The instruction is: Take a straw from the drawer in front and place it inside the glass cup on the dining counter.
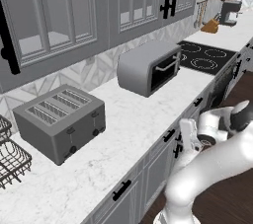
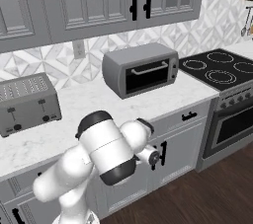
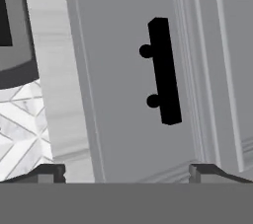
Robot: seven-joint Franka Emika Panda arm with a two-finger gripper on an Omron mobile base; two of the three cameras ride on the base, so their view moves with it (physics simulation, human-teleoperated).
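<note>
The thin light-green drinking straw we take to lie inside the wide grey recessed-panel drawer [image 3: 123,109], whose front is shut flush with the cabinet face, so the task stands at its opening step. We judge the straw very light, hollow and easily crushed, and apt to roll; it is best taken on its straight shaft, below the bent tip, with a gentle pinch. First comes the short black bar handle [image 3: 164,70], rigid and standing off the panel on two studs. It offers a firm hold across its middle, between the studs. The gripper [image 3: 129,172] faces this handle squarely, its fingertips [image 3: 49,172] spread wide apart, empty, and apart from the bar. Above the drawer runs the white marble-look countertop [image 1: 133,114], carrying a grey four-slot toaster [image 1: 59,119] and a grey toaster oven [image 1: 148,65], with a black stove top [image 1: 207,55] beyond.
</note>
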